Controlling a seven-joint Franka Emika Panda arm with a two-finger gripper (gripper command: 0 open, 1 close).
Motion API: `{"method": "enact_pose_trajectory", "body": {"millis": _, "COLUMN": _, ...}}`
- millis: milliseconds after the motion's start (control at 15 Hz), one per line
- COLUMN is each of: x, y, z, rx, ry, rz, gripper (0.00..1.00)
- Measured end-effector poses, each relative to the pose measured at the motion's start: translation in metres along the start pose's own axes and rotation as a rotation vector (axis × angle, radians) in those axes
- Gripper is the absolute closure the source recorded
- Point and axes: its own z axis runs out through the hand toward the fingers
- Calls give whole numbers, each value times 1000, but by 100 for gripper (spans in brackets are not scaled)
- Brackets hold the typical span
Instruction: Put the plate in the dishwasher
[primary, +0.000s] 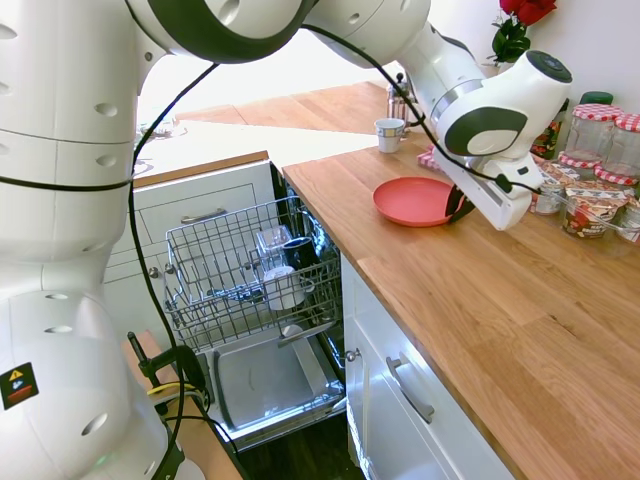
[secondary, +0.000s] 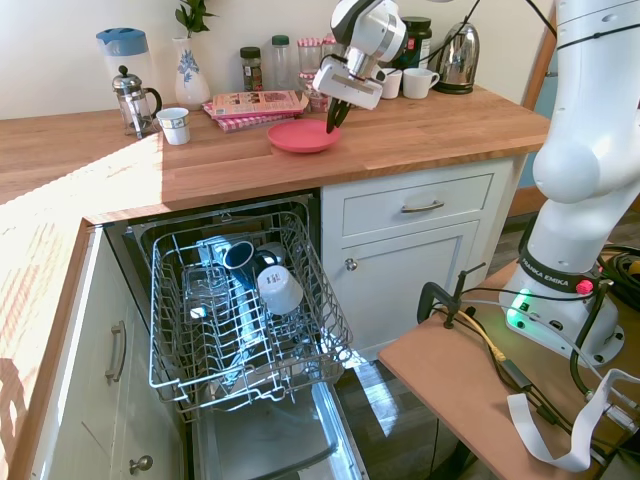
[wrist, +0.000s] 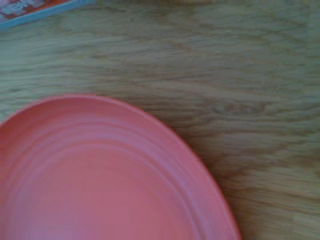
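The coral-red plate (primary: 415, 200) (secondary: 302, 136) lies flat on the wooden counter (primary: 480, 300), above and behind the dishwasher. My gripper (primary: 458, 206) (secondary: 332, 120) points down at the plate's rim on the side toward the jars, just above or touching it. In the wrist view the plate (wrist: 100, 175) fills the lower left, with bare wood beside it. The dishwasher (secondary: 240, 310) stands open, its door (primary: 270, 385) dropped down. Its grey wire rack (primary: 245, 270) is pulled out and holds cups and glasses.
A small white cup (primary: 389, 133) (secondary: 174, 124) and a French press (secondary: 133, 98) stand farther along the counter. A magazine (secondary: 255, 103), jars (primary: 600, 130), a white mug (secondary: 420, 82) and a kettle (secondary: 460, 55) line the back wall behind the plate.
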Motion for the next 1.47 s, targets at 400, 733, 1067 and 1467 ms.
{"method": "enact_pose_trajectory", "body": {"millis": 400, "x": -58, "y": -52, "z": -82, "rx": -11, "ry": 70, "rz": -151, "gripper": 100}}
{"method": "enact_pose_trajectory", "body": {"millis": 733, "x": -241, "y": -146, "z": -116, "rx": -182, "ry": 248, "rz": -401, "gripper": 100}}
{"method": "enact_pose_trajectory", "body": {"millis": 1067, "x": -498, "y": -160, "z": -61, "rx": -286, "ry": 455, "rz": -687, "gripper": 100}}
{"method": "enact_pose_trajectory", "body": {"millis": 1467, "x": -579, "y": -33, "z": 109, "rx": -389, "ry": 722, "rz": -1037, "gripper": 100}}
